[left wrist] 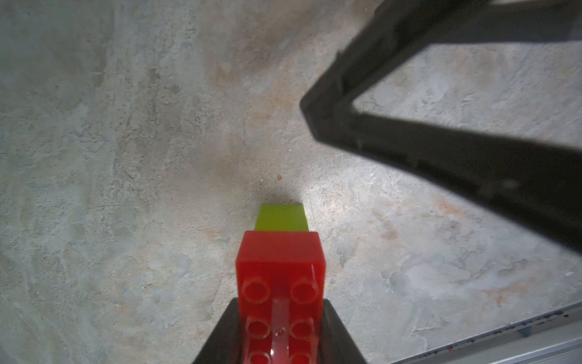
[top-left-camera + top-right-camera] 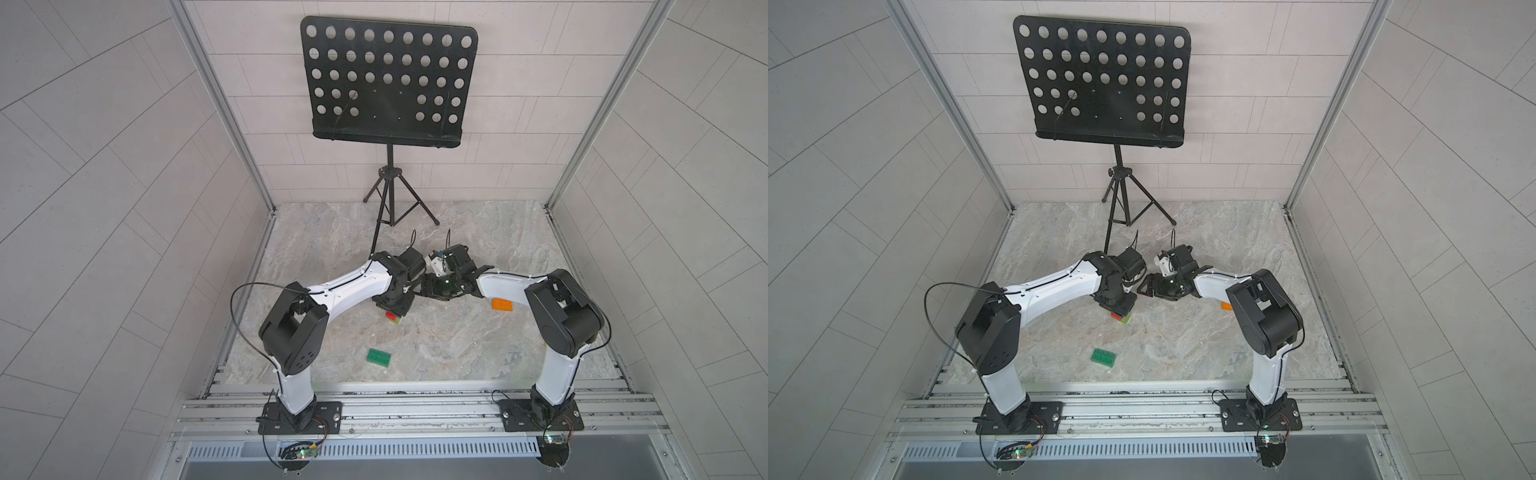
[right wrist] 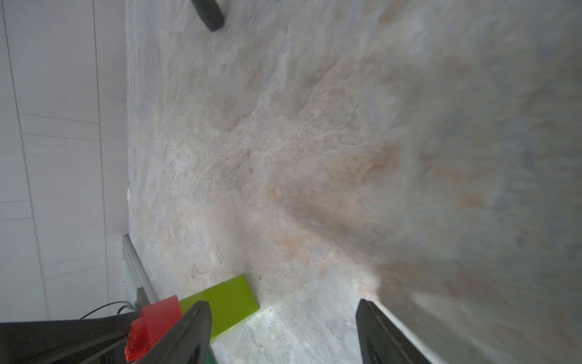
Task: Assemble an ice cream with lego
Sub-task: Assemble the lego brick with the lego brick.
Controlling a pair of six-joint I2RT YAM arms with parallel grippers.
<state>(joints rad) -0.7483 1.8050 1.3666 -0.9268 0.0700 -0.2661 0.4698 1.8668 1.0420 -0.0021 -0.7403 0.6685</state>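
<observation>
Left tool (image 1: 280, 302) clamps red brick (image 1: 280, 261) (lime stem (image 1: 281, 217) beneath); right tool (image 3: 282, 304), parted, crowds alongside.

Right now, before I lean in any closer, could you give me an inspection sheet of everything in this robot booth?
Surface: marbled tabletop, flat.
Job's things: red brick stacked on lime-green stem. Dark green brick lies flat and apart, toward the front. Orange piece lies by the right arm, partly hidden.
Clutter: nothing seen.
Grippers: left gripper shut on the red brick. Right gripper open, empty, close beside the stem.
Cables: black cable loops off the left arm; thin wires at both bases.
Surroundings: black perforated music stand on a tripod at the back; grey tiled walls; metal rails in front.
</observation>
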